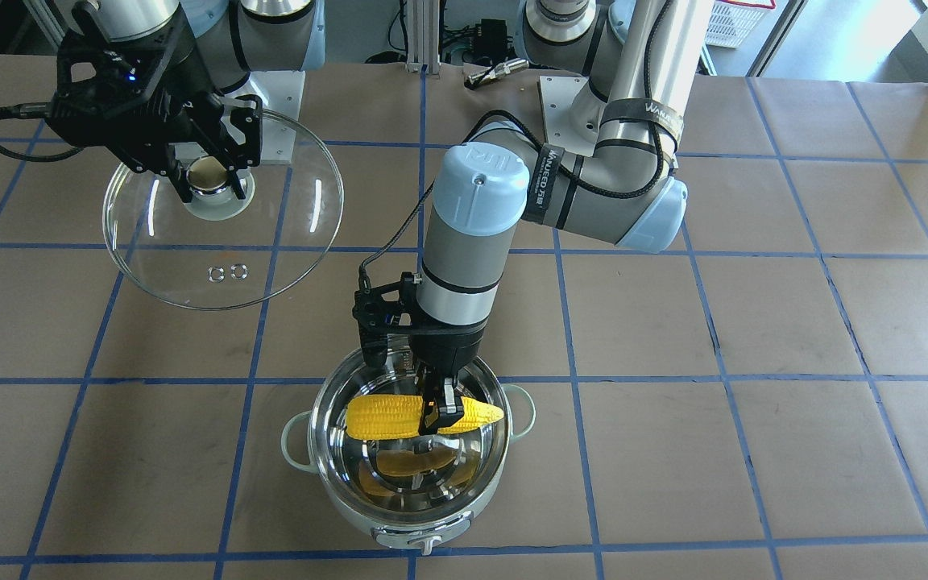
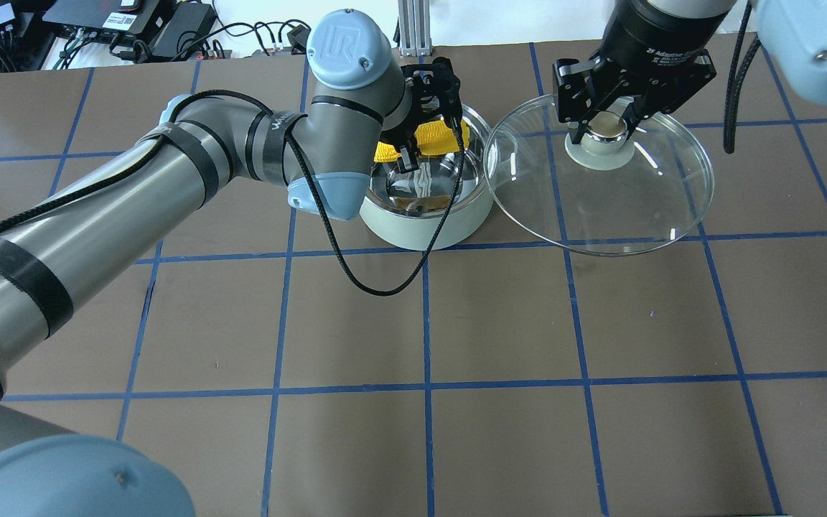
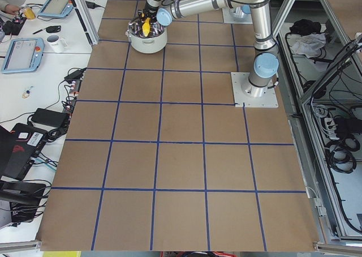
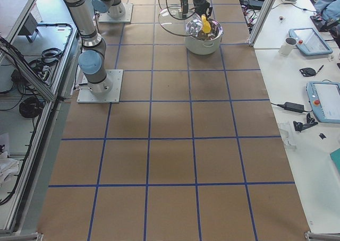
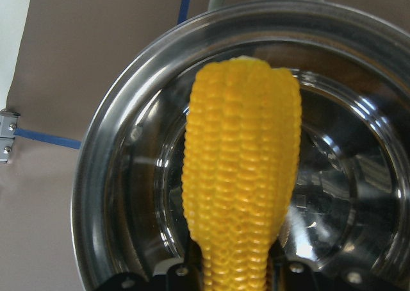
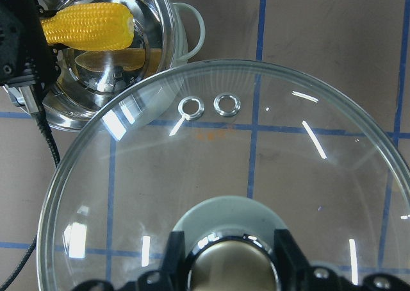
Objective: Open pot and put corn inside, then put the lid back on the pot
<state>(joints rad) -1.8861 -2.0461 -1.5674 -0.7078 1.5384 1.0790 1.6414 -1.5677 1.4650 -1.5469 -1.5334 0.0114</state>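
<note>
The corn (image 1: 383, 416) hangs level over the open pot (image 1: 333, 471), its long axis running handle to handle, clamped near its thin end by the left gripper (image 1: 441, 419); the front view shows the tip, pointing away from the lid (image 1: 271, 242); the left wrist view cuts that tip off; overhead, the arm hides much of the corn; beside the pot, the right gripper (image 1: 210, 189) grips the lid's knob.

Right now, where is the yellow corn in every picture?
Front-facing: corn low centre, over the open pot.
Overhead: top centre, at the pot's mouth.
Exterior left: tiny, top left.
Exterior right: tiny, top, right of centre.
Left wrist: middle, filling the picture.
Right wrist: top left corner.
Shared landmark: the pot beneath it.
</note>
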